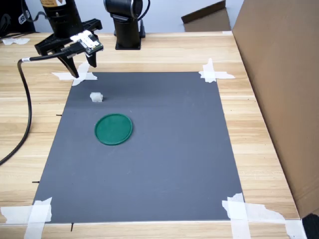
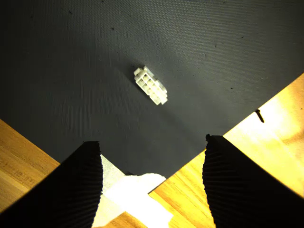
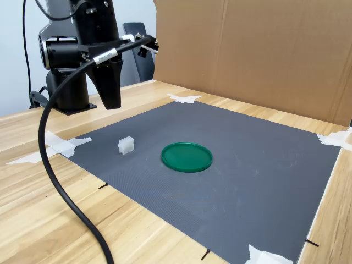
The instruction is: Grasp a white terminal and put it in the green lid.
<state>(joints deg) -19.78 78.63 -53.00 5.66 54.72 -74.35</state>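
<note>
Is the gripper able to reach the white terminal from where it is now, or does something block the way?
Probably yes. The gripper hangs open above the mat's taped corner, and the white terminal lies alone on the grey mat close by. The green lid sits apart from it, so nothing seems to block a descent.

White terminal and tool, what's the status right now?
Tool open, empty, hovering over the mat's taped corner. White terminal on the mat, beside the empty green lid, not touching. Nothing in the way.
</note>
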